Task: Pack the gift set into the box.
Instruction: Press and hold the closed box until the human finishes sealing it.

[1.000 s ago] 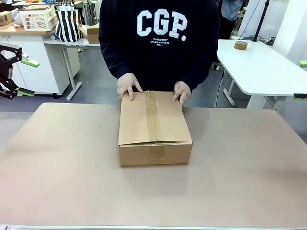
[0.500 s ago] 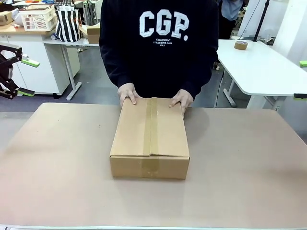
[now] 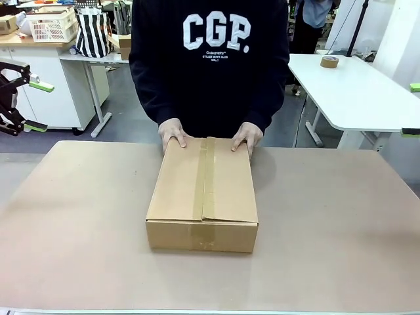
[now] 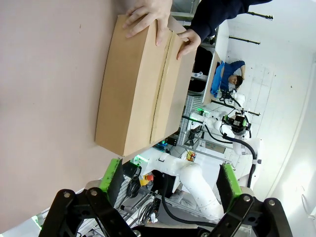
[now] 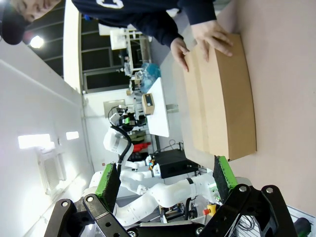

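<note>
Box (image 3: 202, 190) shut, seam taped | hands (image 3: 172, 133) flat on far end, clasping nothing | left gripper (image 4: 170, 180), right gripper (image 5: 167, 180) spread, empty | advice: hold arms back until flaps open

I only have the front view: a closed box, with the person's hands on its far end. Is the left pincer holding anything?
Observer: No. The left wrist view shows the left pincer open, jaws wide apart with nothing between them.
Operator: And the right one?
Observer: The right wrist view shows the right pincer open and empty as well. It is clear of the box, which lies ahead of it on the table.
</note>
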`<state>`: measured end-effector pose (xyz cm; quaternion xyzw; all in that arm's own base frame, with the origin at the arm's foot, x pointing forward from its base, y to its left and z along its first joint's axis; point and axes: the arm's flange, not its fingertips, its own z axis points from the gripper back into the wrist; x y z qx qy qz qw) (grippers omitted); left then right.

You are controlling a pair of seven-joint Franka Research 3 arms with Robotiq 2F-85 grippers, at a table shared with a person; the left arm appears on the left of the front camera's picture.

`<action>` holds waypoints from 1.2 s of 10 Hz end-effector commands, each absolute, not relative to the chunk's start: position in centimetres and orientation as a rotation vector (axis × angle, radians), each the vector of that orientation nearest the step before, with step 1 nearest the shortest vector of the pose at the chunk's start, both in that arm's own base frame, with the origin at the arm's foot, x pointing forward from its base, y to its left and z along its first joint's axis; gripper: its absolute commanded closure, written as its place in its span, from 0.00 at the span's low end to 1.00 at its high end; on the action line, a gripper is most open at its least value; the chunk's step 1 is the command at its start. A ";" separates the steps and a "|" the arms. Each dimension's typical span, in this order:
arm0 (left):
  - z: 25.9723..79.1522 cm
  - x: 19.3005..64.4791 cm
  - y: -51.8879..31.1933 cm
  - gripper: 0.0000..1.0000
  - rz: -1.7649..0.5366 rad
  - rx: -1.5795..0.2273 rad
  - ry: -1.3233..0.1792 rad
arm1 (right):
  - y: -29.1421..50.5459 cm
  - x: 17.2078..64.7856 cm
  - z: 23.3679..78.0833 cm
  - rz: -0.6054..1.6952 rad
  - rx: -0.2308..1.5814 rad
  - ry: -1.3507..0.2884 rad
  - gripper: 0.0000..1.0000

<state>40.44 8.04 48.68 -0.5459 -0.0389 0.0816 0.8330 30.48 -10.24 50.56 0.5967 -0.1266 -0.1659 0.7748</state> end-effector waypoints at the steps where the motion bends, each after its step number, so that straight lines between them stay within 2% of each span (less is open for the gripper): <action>1: 48.7 40.1 7.9 0.00 0.179 -1.177 -0.084 | -10.0 30.8 50.5 -0.340 1.309 -0.300 0.00; 12: 48.7 40.1 7.9 0.00 0.179 -1.177 -0.084 | -10.0 30.8 50.5 -0.340 1.309 -0.300 0.00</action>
